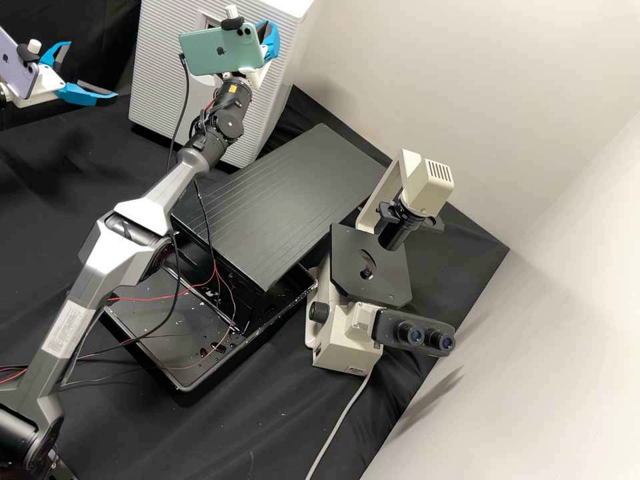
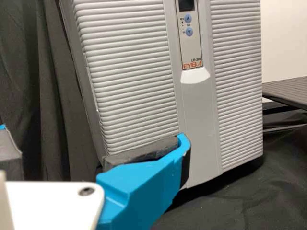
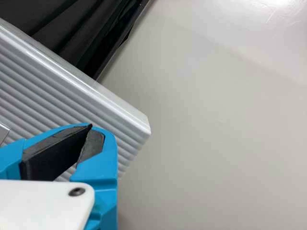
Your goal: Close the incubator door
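Jaws of the left gripper [image 1: 93,69]: wide apart, nothing between them, at the left edge of the high view. Jaws of the right gripper [image 1: 271,41]: narrow, the tips meeting, nothing held; in the high view they lie partly behind the green phone [image 1: 223,50] mounted on that arm.

Incubator [image 1: 160,73]: upright, pale grey, at the back of the table [image 1: 267,420]. Its incubator door [image 2: 129,72] has ribbed panels on both sides of a smooth central strip; the strip carries a control panel [image 2: 189,43] with two blue buttons. Whether a slight gap remains along the door's edge cannot be told. In the high view the right gripper overlaps the upper part of the incubator front. In the right wrist view its tips lie over the ribs, near a corner with a smooth rim; contact cannot be told.

Rest of table: black cloth. A black ridged board [image 1: 287,193] slopes over a black tray [image 1: 180,387], the tray's floor marked with drops and pale specks. Red and black wires run across the tray. Just beside the board and tray stands a cream microscope [image 1: 347,360] with a black stage [image 1: 347,260] and twin eyepieces; a grey cable [image 1: 337,427] runs from its base. A purple phone [image 1: 13,67] is mounted on the left arm.
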`<state>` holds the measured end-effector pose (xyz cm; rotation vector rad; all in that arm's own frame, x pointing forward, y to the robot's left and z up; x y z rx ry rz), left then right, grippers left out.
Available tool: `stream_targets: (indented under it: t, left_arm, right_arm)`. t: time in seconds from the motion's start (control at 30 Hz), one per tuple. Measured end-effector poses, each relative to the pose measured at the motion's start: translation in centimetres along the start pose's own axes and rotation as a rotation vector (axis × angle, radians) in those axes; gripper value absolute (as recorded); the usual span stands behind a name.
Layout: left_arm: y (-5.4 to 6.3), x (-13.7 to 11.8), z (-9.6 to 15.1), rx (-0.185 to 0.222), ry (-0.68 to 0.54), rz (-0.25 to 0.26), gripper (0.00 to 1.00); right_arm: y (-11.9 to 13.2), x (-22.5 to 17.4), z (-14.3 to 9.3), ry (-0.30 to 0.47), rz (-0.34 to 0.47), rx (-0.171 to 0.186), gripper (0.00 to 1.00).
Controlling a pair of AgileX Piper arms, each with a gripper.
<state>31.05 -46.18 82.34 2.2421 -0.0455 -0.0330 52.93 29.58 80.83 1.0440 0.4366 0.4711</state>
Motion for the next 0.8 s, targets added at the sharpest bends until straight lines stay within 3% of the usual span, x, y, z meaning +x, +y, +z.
stream_targets:
  t: [0.23, 0.3, 0.33, 0.43, 0.5, 0.57, 0.77, 0.8]
  left_arm:
    - [0.0, 0.0, 0.0, 0.0, 0.0, 0.0, 1.0]
    - [0.0, 0.0, 0.0, 0.0, 0.0, 0.0, 1.0]
    - [0.0, 0.0, 0.0, 0.0, 0.0, 0.0, 1.0]
    - [0.0, 0.0, 0.0, 0.0, 0.0, 0.0, 1.0]
    - [0.0, 0.0, 0.0, 0.0, 0.0, 0.0, 1.0]
    - [0.0, 0.0, 0.0, 0.0, 0.0, 0.0, 1.0]
    - [0.0, 0.0, 0.0, 0.0, 0.0, 0.0, 1.0]
    - [0.0, 0.0, 0.0, 0.0, 0.0, 0.0, 1.0]
  right_arm:
    - [-0.1, 0.0, 0.0, -0.001, -0.002, 0.0, 0.0]
    - [-0.5, -0.1, 0.1, -0.003, -0.015, 0.028, 0.0]
    - [-0.7, -0.1, 0.2, -0.01, -0.015, 0.063, 1.0]
    - [-1.6, -0.7, 0.6, -0.065, -0.019, 0.122, 1.0]
    - [-2.0, -1.5, 0.9, -0.105, -0.022, 0.138, 1.0]
    - [-2.2, -2.9, 1.0, -0.156, 0.018, 0.181, 1.0]
    - [-1.8, -7.2, 0.0, -0.146, 0.122, 0.228, 1.0]
    - [-1.7, -8.2, -0.2, -0.136, 0.144, 0.261, 1.0]
